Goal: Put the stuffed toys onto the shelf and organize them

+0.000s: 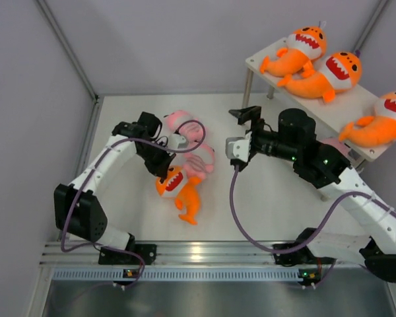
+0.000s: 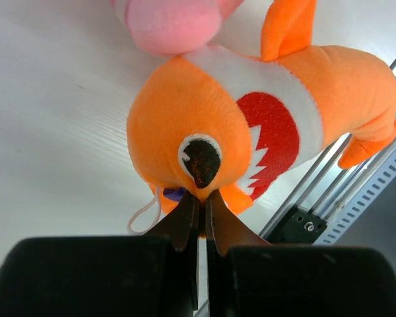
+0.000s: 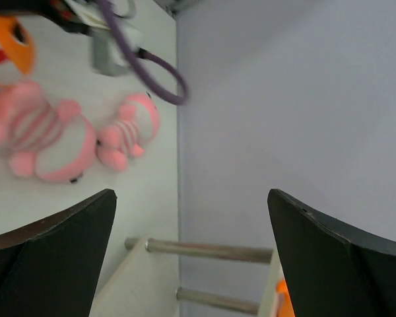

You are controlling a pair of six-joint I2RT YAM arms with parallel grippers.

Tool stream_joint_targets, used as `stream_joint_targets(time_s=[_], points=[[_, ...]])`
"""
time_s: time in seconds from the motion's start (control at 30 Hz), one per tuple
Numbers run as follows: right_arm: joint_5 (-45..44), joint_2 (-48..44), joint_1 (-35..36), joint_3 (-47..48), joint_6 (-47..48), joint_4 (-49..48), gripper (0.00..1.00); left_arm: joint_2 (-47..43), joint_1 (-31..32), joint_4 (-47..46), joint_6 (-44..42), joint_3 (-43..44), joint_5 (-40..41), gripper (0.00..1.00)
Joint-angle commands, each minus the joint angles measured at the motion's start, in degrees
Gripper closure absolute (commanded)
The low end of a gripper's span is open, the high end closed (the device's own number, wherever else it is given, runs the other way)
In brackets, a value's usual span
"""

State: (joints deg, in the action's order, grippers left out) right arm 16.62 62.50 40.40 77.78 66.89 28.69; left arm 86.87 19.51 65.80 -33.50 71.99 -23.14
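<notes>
While the left gripper (image 2: 198, 210) is pinched fully closed, its two dark fingers (image 2: 223, 228) meet at the edge of the orange shark plush (image 2: 204, 125), just under the toy's black-and-white eye. They seem to nip a small fold of the fur there. A white string loop (image 2: 144, 214) and a scrap of purple tag (image 2: 175, 193) stick out of the plush beside the fingertips.

From the overhead camera, this shark (image 1: 179, 188) lies on the white table (image 1: 270, 201), well to the left of the shelf (image 1: 350, 105) and nearer the arm bases than the shelf is. Its red toothy mouth faces up and its tail points towards the bases. The left gripper (image 1: 164, 173) sits on the end of the shark's head that faces away from the bases.

The pink striped plushes (image 1: 199, 160) lie bunched together, also well left of the shelf. They are touching the shark on its far side. At least two can be told apart from the right wrist camera (image 3: 46, 139), and the exact count is unclear.

Three more orange sharks (image 1: 330, 72) rest on the shelf's top board. Two lie close together at its far end and one sits at its near end, partly cut off by the picture's edge.

The right gripper (image 1: 246, 113) hangs above the table just left of the shelf, between it and the pink toys. Its jaws stand spread wide with nothing between them. The right wrist camera shows the right gripper (image 3: 190, 198) framing the grey wall (image 3: 284, 99) and the shelf's grey metal legs (image 3: 204, 251).
</notes>
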Motion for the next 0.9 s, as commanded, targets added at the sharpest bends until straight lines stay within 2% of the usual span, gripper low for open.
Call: stream_joint_targets(time_s=[0.0,0.1,0.17,0.2,0.27,0.4,0.47,0.6,0.73,0.87], points=[[3.57,-0.09,7.39,0.45,-1.68,2.78,0.02,-6.27,0.01,3.89,-2.1,8.76,-6.3,1.0],[3.96,-0.45,14.33,-1.22,-0.54,1.73,0.03,-7.68,-0.35,6.26,-3.41,13.33,-9.8,1.0],[-0.25,-0.19,20.55,-2.1,2.43,1.9,0.04,-7.77,-1.31,9.15,-6.12,15.98,-12.18,1.0],[-5.23,0.08,22.51,-3.5,3.5,1.9,0.04,-7.59,-1.57,10.21,-7.19,18.69,-14.63,1.0],[-8.61,0.08,25.24,-5.43,5.7,2.07,0.05,-7.59,-2.1,11.97,-9.29,21.86,-16.23,1.0],[-13.88,-2.11,26.91,-11.92,9.03,1.46,0.05,-7.51,-2.19,13.12,-12.46,24.34,-19.66,1.0],[-16.26,-3.08,30.06,-13.87,11.59,0.67,0.05,-7.59,-2.1,13.3,-14.04,24.34,-22.56,1.0],[-27.66,-0.54,36.58,-16.24,16.15,1.29,0.05,-6.28,-2.1,13.39,-14.23,24.43,-28.36,1.0],[-29.89,-0.18,38.7,-20.38,22.92,-5.9,0.06,-5.75,-2.02,13.39,-14.76,23.73,-29.25,1.0],[-30.24,2.53,38.87,-19.77,23.28,-5.57,0.08,-5.13,-1.93,13.39,-14.23,23.72,-30.21,1.0]])
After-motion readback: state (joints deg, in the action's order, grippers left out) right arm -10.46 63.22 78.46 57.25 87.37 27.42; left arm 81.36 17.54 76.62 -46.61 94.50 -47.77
